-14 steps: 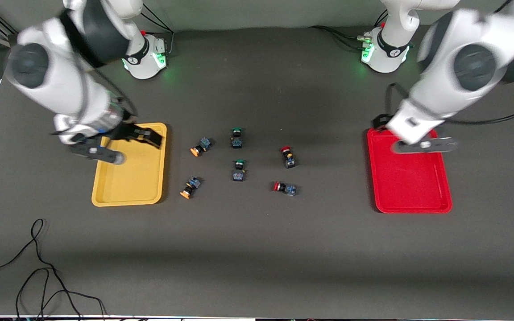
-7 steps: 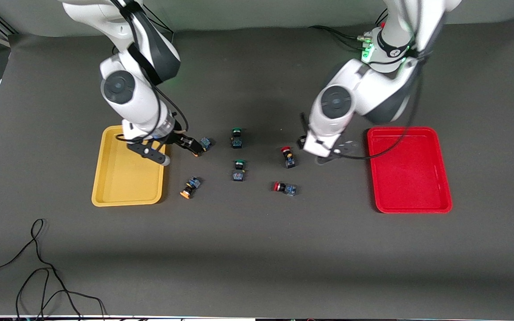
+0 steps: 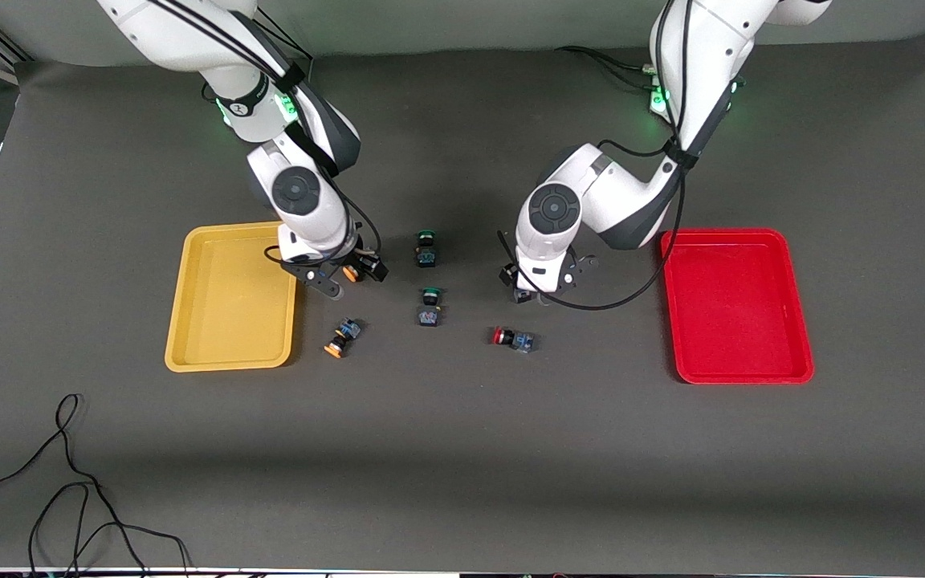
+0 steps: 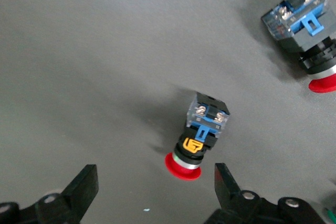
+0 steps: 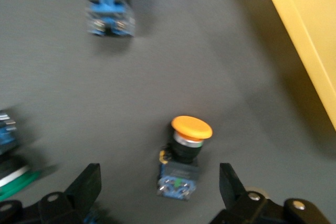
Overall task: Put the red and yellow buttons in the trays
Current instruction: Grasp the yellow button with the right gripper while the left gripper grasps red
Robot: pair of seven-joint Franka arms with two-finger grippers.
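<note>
Both claws spread over buttons on the counter (image 3: 462, 449).

The left claw (image 4: 152, 192) straddles a red button (image 4: 202, 129), hidden in front view; the right claw (image 5: 157, 187) straddles a yellow button (image 5: 185, 156) beside the yellow tray (image 3: 189, 321).

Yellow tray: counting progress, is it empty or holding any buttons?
Empty. The yellow tray shows only bare floor; both yellow-capped buttons lie on the table beside it.

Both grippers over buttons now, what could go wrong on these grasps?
The left gripper is open around a tipped-over red button; its round cap might roll or slip as the fingers close. The right gripper is open over a yellow button close to the yellow tray, so it could clip the rim.
</note>
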